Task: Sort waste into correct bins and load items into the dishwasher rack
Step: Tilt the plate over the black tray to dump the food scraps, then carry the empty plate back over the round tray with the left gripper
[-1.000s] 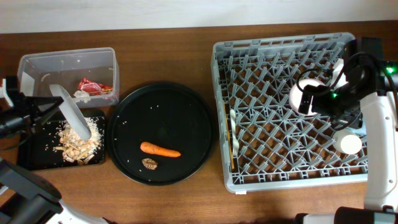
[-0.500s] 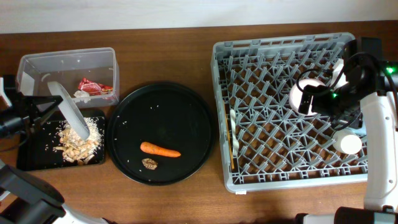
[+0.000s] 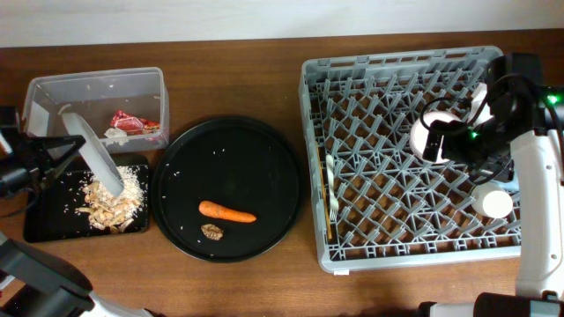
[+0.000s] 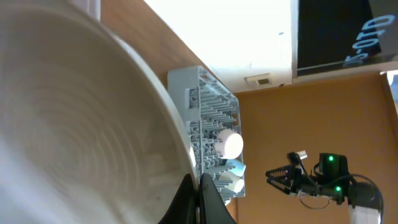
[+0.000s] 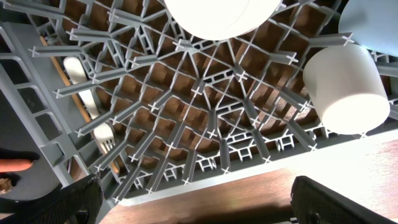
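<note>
Plate (image 4: 74, 124): blurred, cut off at three edges of the left wrist view.
Left fingers (image 4: 200, 202): two dark tips show at the plate's lower right edge.
Scraps (image 3: 110, 210): partly behind the plate.
Right gripper (image 5: 196, 186): fingers cut off at bottom edge.
Carrot (image 5: 11, 165): tip only, left edge.
Round pale thing (image 5: 211, 12): cut off at top, kind unclear.
Rack (image 3: 388, 220): right side under right arm (image 3: 538, 176).

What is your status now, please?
Left gripper shut on plate, tilted over black tray. Right gripper open over rack. Carrot not yet sorted. No obstacle seen.
</note>
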`<state>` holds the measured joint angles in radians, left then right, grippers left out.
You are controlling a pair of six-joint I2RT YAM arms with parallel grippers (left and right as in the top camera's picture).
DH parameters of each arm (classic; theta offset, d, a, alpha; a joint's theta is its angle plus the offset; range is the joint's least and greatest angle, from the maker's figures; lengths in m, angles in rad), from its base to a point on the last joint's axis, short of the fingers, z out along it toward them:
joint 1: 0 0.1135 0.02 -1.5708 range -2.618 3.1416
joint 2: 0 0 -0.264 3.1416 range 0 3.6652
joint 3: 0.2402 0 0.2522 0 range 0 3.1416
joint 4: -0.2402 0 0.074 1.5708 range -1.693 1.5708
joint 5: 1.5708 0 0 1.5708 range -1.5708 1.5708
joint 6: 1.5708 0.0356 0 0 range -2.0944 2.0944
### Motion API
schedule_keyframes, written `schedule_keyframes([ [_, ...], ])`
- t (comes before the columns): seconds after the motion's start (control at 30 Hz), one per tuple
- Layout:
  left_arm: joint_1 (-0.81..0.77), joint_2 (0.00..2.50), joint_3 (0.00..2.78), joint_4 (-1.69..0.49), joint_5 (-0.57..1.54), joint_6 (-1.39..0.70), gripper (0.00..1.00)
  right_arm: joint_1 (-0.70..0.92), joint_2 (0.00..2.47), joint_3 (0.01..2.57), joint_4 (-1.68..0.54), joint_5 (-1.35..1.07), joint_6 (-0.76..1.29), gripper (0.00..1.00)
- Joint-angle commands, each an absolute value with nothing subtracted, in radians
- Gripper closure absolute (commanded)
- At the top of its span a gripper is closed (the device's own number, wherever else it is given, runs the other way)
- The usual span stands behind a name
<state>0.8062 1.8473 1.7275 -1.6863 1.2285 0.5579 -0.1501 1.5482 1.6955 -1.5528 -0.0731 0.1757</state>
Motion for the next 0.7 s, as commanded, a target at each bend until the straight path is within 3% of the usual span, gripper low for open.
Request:
schedule_keyframes([
  [0.0, 0.746, 1.807, 1.719, -1.689, 1.254, 0.617, 1.0, -0.151, 1.546, 1.685, -1.556, -0.072, 0.168, 0.0],
  [0.17, 0.496, 1.806, 1.719, -1.647, 1.132, 0.607, 1.0, -0.151, 1.546, 1.685, -1.557, -0.072, 0.168, 0.0],
  [0.4, -0.017, 1.816, 1.719, -1.252, 0.421, 0.034, 1.0, -0.151, 1.546, 1.685, -1.556, -0.072, 0.168, 0.0],
  [0.67, -0.342, 1.943, 1.691, -1.151, 0.202, -0.149, 1.0, -0.151, 1.546, 1.685, -1.557, -0.071, 0.168, 0.0],
])
